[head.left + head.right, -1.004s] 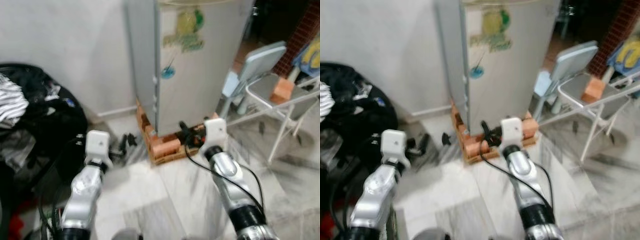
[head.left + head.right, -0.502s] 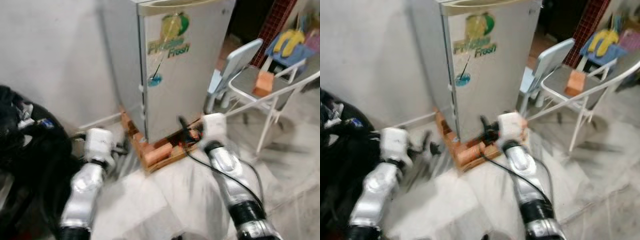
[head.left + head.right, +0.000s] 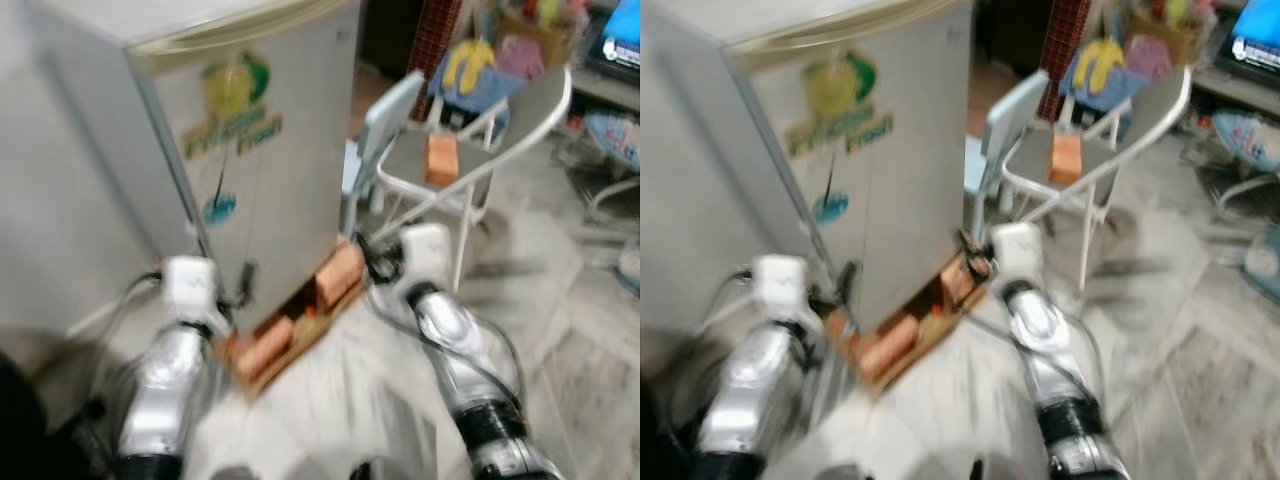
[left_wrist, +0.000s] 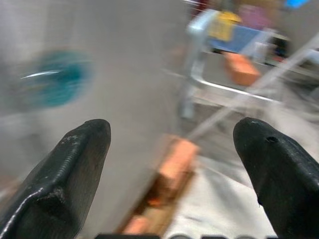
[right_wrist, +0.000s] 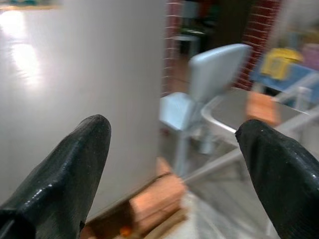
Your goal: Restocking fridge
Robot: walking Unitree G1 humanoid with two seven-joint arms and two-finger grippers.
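A small grey fridge (image 3: 250,170) with a green "Fresh" sticker stands with its door shut, raised on orange bricks (image 3: 338,276) and a wooden pallet. Both arms are held forward, low in front of it. My left gripper (image 4: 172,132) is open with nothing between its fingers, close to the fridge's lower front by a blue sticker (image 4: 55,82). My right gripper (image 5: 173,127) is also open and holds nothing, near the fridge's lower right corner and the bricks (image 5: 157,196). The views are blurred.
A pale blue plastic chair (image 3: 385,115) stands right of the fridge. Beside it is a metal folding chair with a brick (image 3: 440,158) on it and yellow and blue things behind. The floor (image 3: 570,330) is pale marble tile.
The camera has swung to the right: the fridge now lies left in the picture and the black heap at the left is out of view. Both arms stay held forward, grippers open.
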